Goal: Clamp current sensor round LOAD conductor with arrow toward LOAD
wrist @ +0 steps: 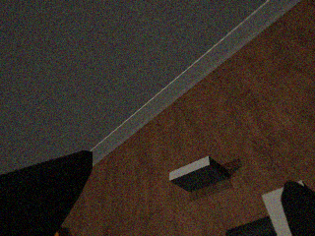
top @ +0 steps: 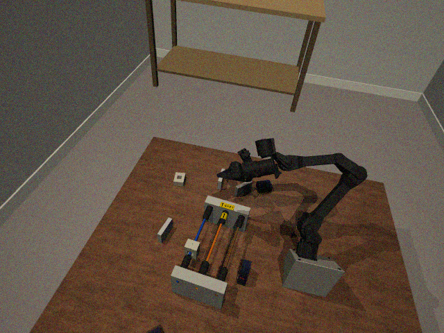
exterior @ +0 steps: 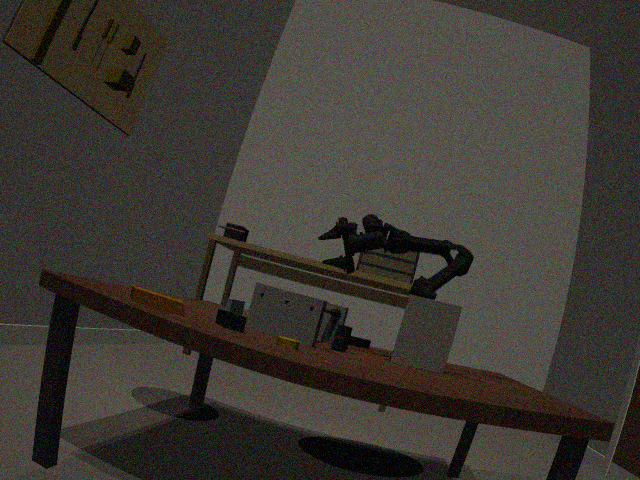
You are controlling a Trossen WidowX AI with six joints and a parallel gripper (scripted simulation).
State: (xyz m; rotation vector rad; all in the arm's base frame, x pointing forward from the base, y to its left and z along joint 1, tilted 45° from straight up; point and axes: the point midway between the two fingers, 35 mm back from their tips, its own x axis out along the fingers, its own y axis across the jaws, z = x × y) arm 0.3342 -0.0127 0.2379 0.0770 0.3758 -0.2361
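Note:
My gripper (top: 218,175) (exterior: 321,250) (wrist: 184,174) is open and empty, raised above the back of the table, beyond the rack. The orange conductor (top: 214,241) runs between the rack's blocks with a yellow tag "1" near the back end. A yellow marker (top: 227,206) with an arrow sits on the rack's back block (top: 234,214); its lettering is too small to read. Pale upright pieces, one narrow (top: 219,183) and one wider (top: 243,189), stand on the table below the gripper. I cannot tell for certain whether either is the open sensor; its arrow cannot be made out.
A pale block (top: 192,247) sits round the blue conductor. A pale square piece with a hole (top: 180,182) and a pale slab (top: 164,229) stand left. Dark boxes (top: 264,186) (top: 244,272) lie behind and right of the rack. The wrist view shows a slab (wrist: 199,178).

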